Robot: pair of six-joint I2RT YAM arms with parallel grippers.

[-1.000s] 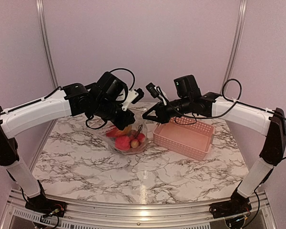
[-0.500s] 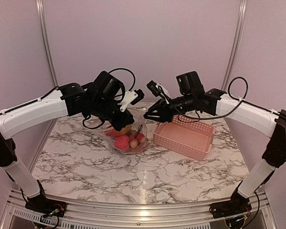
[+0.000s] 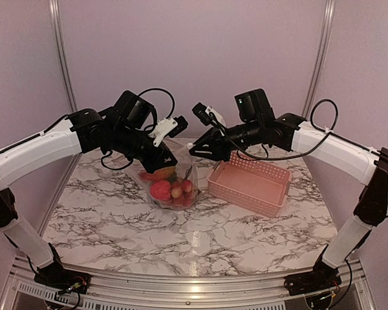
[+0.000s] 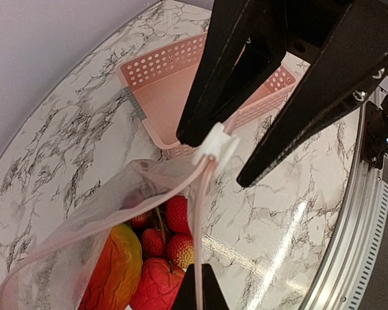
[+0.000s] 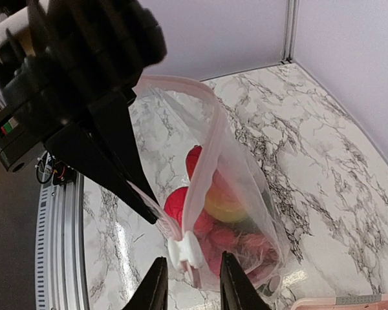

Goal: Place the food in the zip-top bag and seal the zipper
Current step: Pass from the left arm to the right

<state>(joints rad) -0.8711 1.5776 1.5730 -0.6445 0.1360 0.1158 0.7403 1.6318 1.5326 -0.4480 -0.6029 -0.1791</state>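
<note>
Lilac walls (image 3: 194, 58) close in a white marble table (image 3: 116, 219) with grey veins and a glossy top. The zip-top bag (image 3: 184, 165) hangs between the two arms, just beside the pink basket (image 3: 239, 197) on the side toward the left arm. It is thin, clear and crinkled, pulled tall at the mouth and bulging low down. The pictures do not settle whether its bottom touches the marble.

The food (image 3: 171, 190) sits in the belly of the bag. It includes a smooth orange-red mango shape (image 4: 113, 271), several bumpy red berries (image 4: 176, 213) and a rounder red piece (image 4: 156, 287) below them. The right wrist view shows something dark deeper in the pile, but it is too blurred to name.

The zipper (image 4: 197, 219) is a pale pink strip along the mouth, and it carries a small white slider (image 4: 218, 142). From the slider, one run of strip curves away around the gaping mouth and another drops straight down.

The left gripper (image 4: 197, 290), on the far side of the bag from the basket, has its jaws clenched to a single black point on that straight run, so it pinches the bag's edge. The right gripper (image 5: 193, 258) reaches in from above the basket. Its jaws are parted with the slider between them. The slider sits against one finger, with a visible gap to the other.

The basket is rigid pink plastic, rectangular with rounded corners, and its walls are pierced with rows of small holes.
</note>
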